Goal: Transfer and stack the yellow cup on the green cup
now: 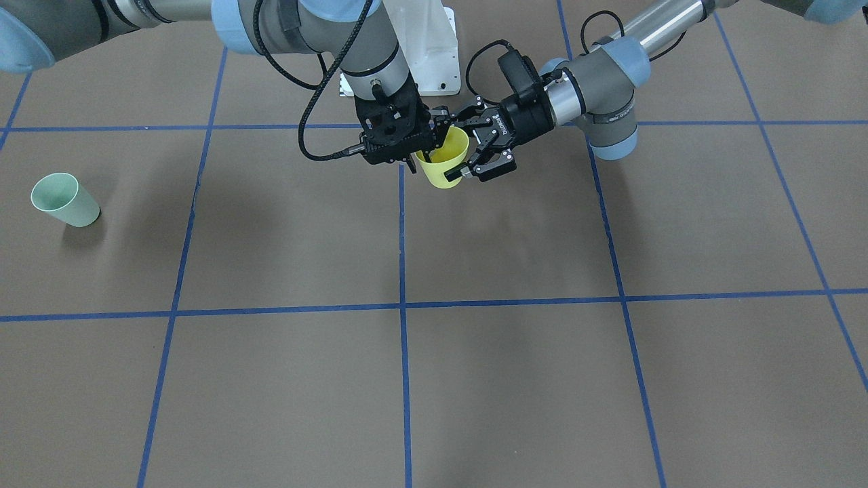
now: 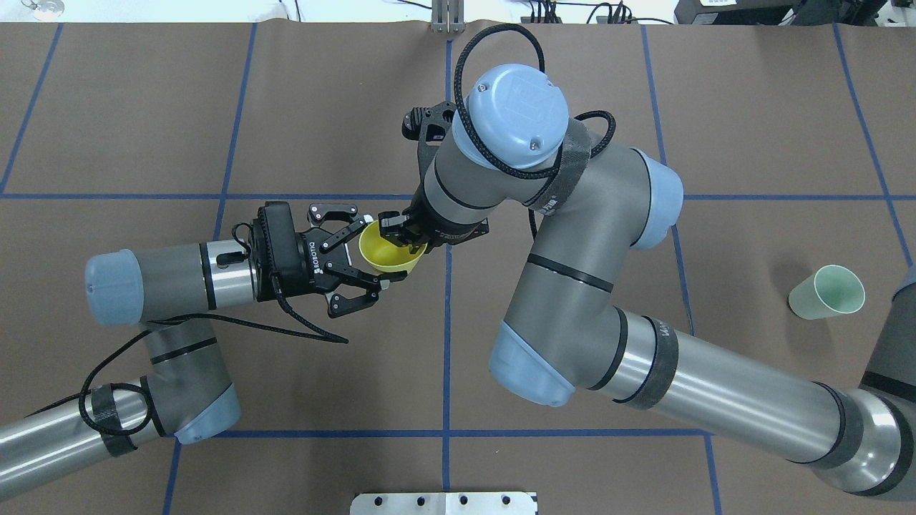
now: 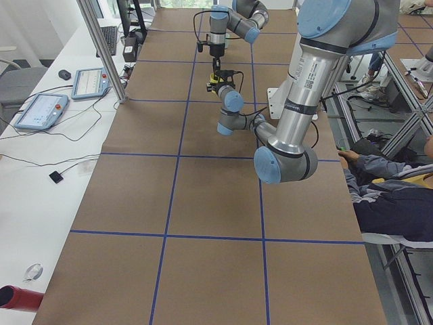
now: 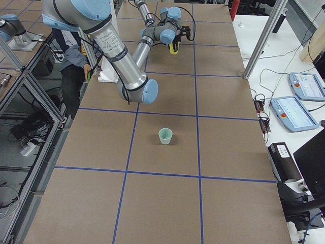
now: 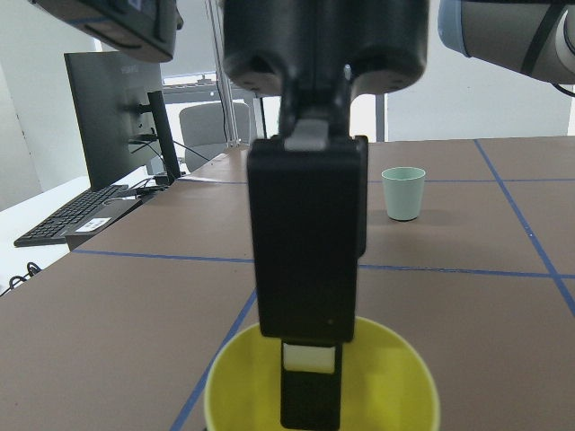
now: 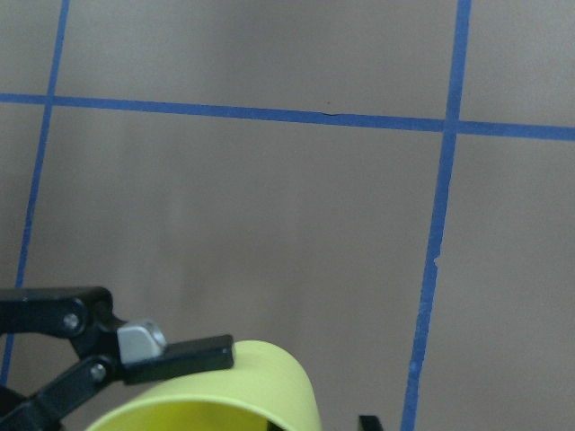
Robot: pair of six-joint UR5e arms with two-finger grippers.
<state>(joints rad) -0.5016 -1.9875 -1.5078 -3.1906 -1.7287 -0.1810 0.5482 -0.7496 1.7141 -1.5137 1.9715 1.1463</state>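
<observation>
Yellow cup [image 1: 444,163] is up in the air, off the table [image 1: 515,230], mouth up w/ a slight tilt. It's well apart from the green cup [image 2: 826,292], on the robot's left of it.

Right gripper [image 1: 419,160] comes down on the rim section facing the green cup's side. One finger is inside the cup, the other outside, closing on the wall, but it's not grasping the yellow cup yet.

Left gripper [image 2: 376,252] reaches in approx level from the side away from the green cup. Its fingers are spread wide, one on either side of the yellow cup's wall, tips right at it. Right wrist view has one of its fingertips up against the outer wall. Can't tell whether that claw is pressing on the cup or sitting just off it.

Green cup stands upright, mouth up, alone on the brown table, on the robot's right. Blue tape lines [image 1: 401,271] grid the table, and the green cup sits inside one square btwn them.
</observation>
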